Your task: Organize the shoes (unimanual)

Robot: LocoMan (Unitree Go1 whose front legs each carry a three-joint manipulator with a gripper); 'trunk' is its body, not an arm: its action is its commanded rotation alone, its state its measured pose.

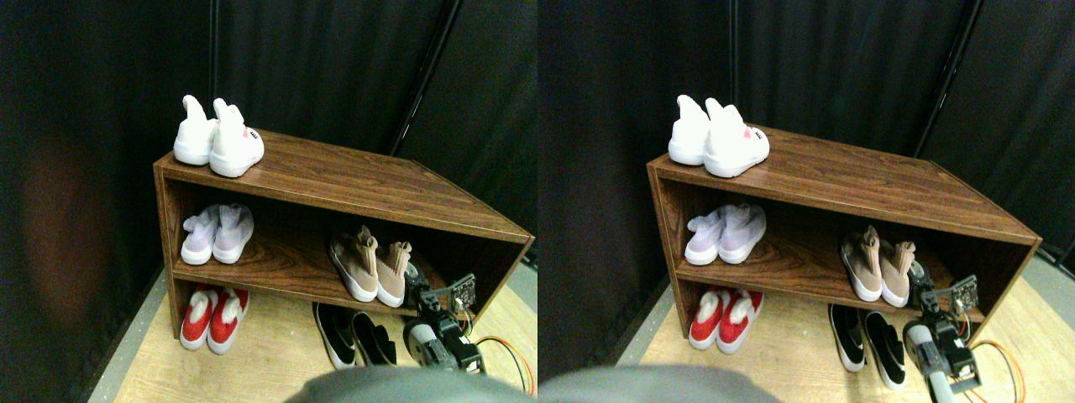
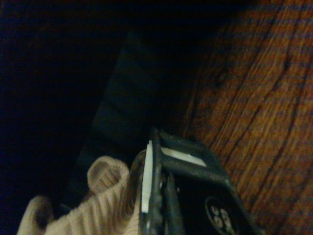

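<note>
In the wide view, the tan sock-shoes sit side by side on the middle shelf of the wooden shoe rack. The right pincer is just beside them. The black slip-ons lie on the floor below. In the wrist view, the tan knit cuff is right next to the dark jaw. I cannot tell if the pincer is open or closed.

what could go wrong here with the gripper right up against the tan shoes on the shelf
The gripper sits at the collar of the right tan shoe, so a pull could drag it off the middle shelf onto the black shoes below. A sideways push could knock its mate askew. The soft knit collar may slip free.
</note>
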